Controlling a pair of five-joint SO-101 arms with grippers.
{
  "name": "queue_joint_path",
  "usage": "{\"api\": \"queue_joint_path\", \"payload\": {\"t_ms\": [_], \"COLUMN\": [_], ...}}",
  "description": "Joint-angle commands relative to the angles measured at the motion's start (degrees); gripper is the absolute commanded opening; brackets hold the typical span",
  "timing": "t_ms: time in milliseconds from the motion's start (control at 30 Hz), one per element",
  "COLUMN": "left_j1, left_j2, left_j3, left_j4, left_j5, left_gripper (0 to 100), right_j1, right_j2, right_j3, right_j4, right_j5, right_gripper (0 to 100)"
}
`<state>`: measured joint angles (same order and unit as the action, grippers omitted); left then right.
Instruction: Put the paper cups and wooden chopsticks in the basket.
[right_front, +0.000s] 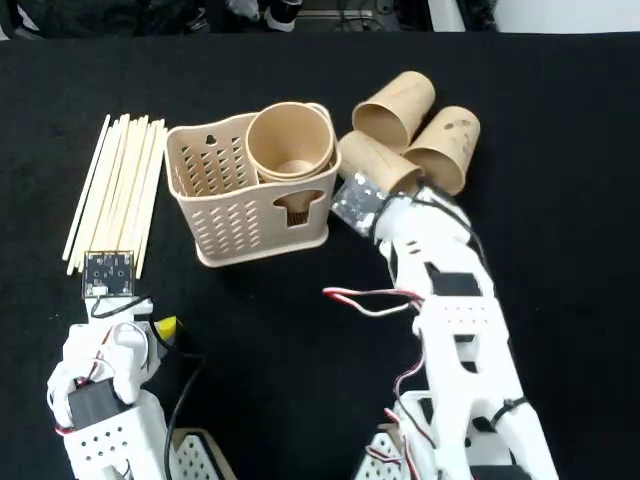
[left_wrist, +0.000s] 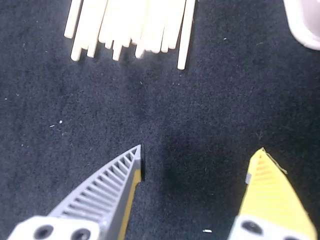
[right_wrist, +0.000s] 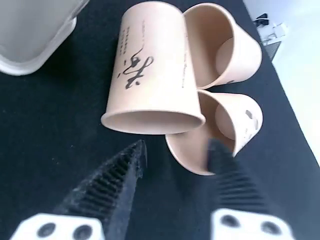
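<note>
While nested paper cups sit in the basket (right_front: 235, 215), the right tool (right_wrist: 177, 147) hangs released before the nearest tipped cup (right_wrist: 150, 70), one of three beside it. Closing on that cup's rim seems next; the left tool (left_wrist: 200, 149) hovers released near the chopsticks (left_wrist: 135, 25).

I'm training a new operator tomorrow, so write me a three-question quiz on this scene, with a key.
1. True or false: the wooden chopsticks lie inside the basket.
2. How many paper cups lie on their sides on the table beside the basket? A) one B) three C) five
3. Fill in: near those lying cups, the right gripper is ___ (open or shut).
Key: 1 false; 2 B; 3 open.
</note>
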<state>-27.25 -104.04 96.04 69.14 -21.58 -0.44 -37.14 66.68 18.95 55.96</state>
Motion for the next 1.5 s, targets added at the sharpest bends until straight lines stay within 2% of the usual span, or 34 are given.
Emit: {"api": "queue_joint_path", "payload": {"t_ms": [0, 267, 367, 500, 700, 800, 1000, 1233, 1367, 1467], "left_j1": [0.40, 0.40, 0.40, 0.40, 0.40, 0.40, 0.40, 0.40, 0.40, 0.40], "left_j2": [-0.35, -0.35, -0.35, -0.35, -0.35, -0.35, -0.35, -0.35, -0.35, -0.35], "left_j3": [0.31, 0.31, 0.31, 0.31, 0.31, 0.31, 0.31, 0.31, 0.31, 0.31], "left_j4": [-0.09, -0.09, -0.09, -0.09, -0.18, -0.18, -0.18, -0.09, -0.09, -0.09], "left_j5": [-0.26, -0.26, -0.26, -0.26, -0.26, -0.26, -0.26, -0.26, -0.26, -0.26], "left_gripper": [33, 33, 33, 33, 33, 33, 33, 33, 33, 33], "right_j1": [-0.26, -0.62, -1.32, -1.76, -1.32, -0.70, -1.23, -2.64, -2.55, -2.46], "right_j2": [3.56, 21.58, 24.40, 27.03, 24.75, 19.12, 7.87, 9.27, 9.71, 8.66], "right_j3": [-4.70, -17.80, -20.53, -22.11, -20.44, -17.54, -12.00, -11.03, -9.27, -9.19], "right_j4": [0.26, -0.18, -0.18, -0.18, 0.35, 0.35, 4.31, 4.66, 4.31, 5.01], "right_j5": [0.97, 0.79, 0.79, 0.70, -0.09, -2.99, -3.60, -3.43, -3.34, -3.34], "right_gripper": [28.6, 27.5, 18.8, 0.5, 1.2, 1.2, 1.2, 1.6, 5.1, 0.8]}}
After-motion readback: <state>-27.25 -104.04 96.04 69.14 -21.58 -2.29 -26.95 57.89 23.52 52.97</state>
